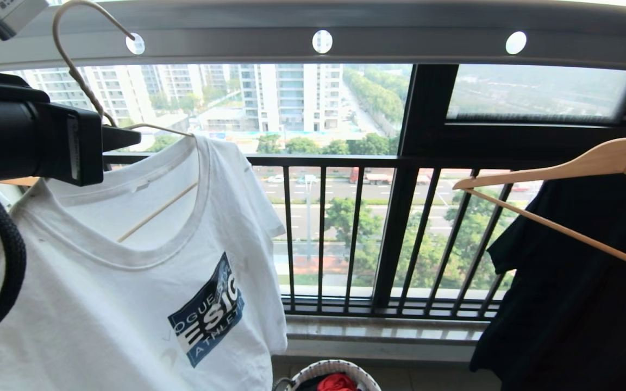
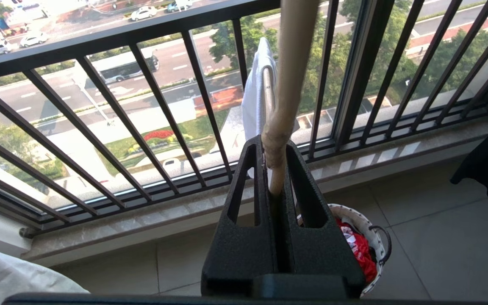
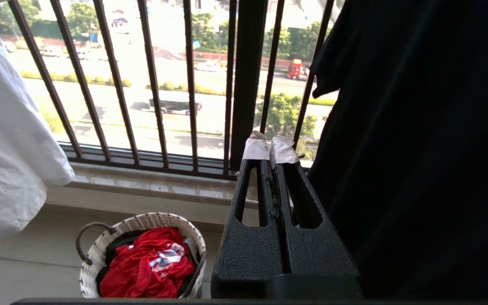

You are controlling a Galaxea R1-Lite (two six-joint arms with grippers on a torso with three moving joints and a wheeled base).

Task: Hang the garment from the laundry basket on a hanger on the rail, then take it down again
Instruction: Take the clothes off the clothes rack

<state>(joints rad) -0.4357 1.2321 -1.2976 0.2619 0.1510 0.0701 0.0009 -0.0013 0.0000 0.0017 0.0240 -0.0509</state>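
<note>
The T-shirt [image 1: 128, 304] hung on the hanger [image 1: 82, 81], high in front of the balcony railing [image 1: 345, 239], its logo print facing the head camera and its collar draped over the hanger's shoulders. The hanger's hook curved up to the rail [image 1: 400, 32] and ended at one of its round holes (whether the tip sat inside the hole or only in front of it could not be told). The left gripper [image 2: 275, 159] reached in from the left at the level of the hanger's neck, its fingers [image 2: 307, 186] pressed together on the beige wire, which ran up between them; a strip of white cloth showed just beyond the tips.

The right gripper [image 3: 270, 150] hung lower, apart from the work, its fingers pressed flat against each other with nothing between them; white padding covered both tips. Just beside it on the right hung a black shirt [image 1: 574, 293] on a wooden hanger [image 1: 574, 168].

The basket [image 3: 142, 254] stood on the tiled floor below the railing's sill, between the two garments, with a red cloth [image 3: 146, 264] bunched inside it.
</note>
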